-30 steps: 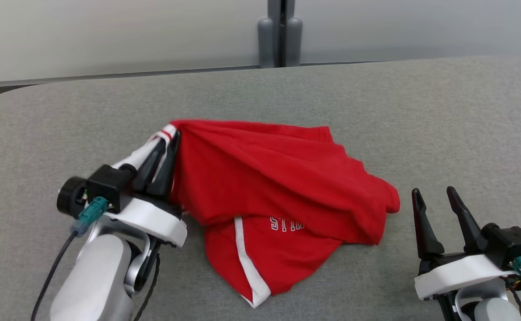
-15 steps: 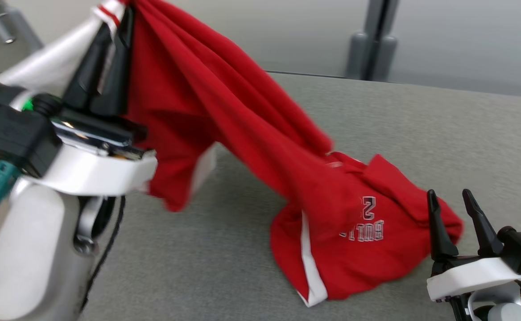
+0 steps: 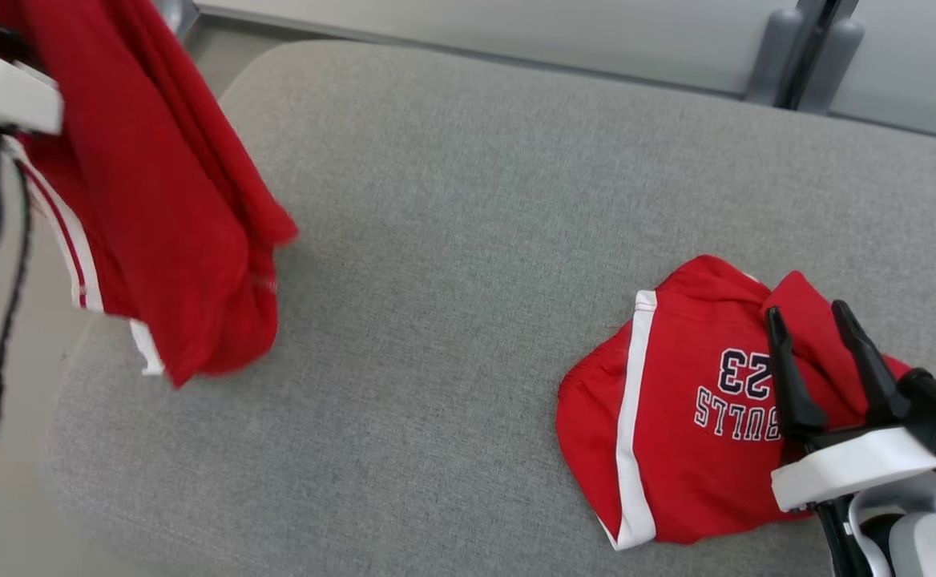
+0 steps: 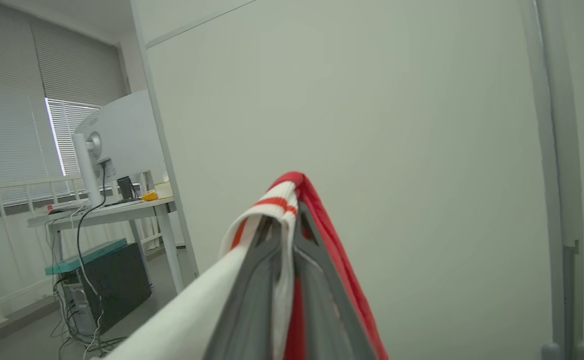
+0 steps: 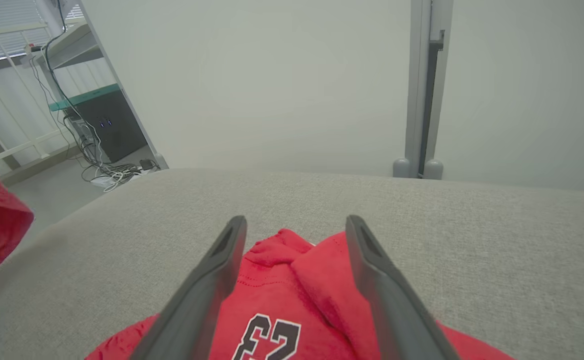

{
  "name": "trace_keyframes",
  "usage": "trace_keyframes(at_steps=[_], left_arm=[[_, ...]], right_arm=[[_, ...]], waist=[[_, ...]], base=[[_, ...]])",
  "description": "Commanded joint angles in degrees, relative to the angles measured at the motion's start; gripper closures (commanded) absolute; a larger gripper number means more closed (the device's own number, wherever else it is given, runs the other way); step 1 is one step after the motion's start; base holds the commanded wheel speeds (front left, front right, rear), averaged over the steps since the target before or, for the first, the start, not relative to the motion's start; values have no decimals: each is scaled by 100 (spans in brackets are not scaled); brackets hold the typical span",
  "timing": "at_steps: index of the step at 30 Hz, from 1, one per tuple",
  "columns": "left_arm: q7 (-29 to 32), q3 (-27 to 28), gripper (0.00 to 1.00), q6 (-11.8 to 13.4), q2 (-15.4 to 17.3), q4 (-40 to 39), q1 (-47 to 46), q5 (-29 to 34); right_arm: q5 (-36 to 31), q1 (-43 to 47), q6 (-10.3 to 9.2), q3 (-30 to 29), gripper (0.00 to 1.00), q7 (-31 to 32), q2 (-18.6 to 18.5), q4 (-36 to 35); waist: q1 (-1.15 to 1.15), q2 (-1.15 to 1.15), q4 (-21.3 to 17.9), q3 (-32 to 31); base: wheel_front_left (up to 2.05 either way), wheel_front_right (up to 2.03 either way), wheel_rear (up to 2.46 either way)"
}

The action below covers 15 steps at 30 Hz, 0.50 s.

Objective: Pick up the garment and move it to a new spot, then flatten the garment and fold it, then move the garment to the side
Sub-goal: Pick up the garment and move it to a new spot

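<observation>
- The red garment (image 3: 171,240) hangs from the left gripper (image 4: 286,225), draped down by the left edge of the gray surface (image 3: 468,200).
- That gripper's fingers are pinched tight on the garment's white-and-red striped band, at its top.
- A second red piece (image 3: 676,417), printed "BULLS 23", lies crumpled on the surface's right side, well apart from the hanging one.
- The right gripper (image 3: 808,316) sits over it, fingers spread wide, holding nothing.
</observation>
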Motion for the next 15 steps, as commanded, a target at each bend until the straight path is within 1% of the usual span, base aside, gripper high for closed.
trace_keyframes(at_steps=[1,8,11,15], left_arm=[[-97,110,100,-16,65,316,-198,-75],[-646,525,100,10,327,2081,-767,-227],[-812,611,100,-72,299,2712,-870,-318],[-940,648,100,-232,30,3401,-884,-476]], right_arm=[[-32,-105,0,-2,0,63,-87,-71],[-45,-274,0,1,0,337,-295,-356],[-62,-315,0,-38,0,435,-378,-512],[-67,-353,0,-106,0,543,-459,-695]], waist=[[0,0,-17,257],[0,0,-222,801],[0,0,-283,1003],[0,0,-334,1215]], base=[[0,0,0],[0,0,0],[0,0,0],[0,0,0]])
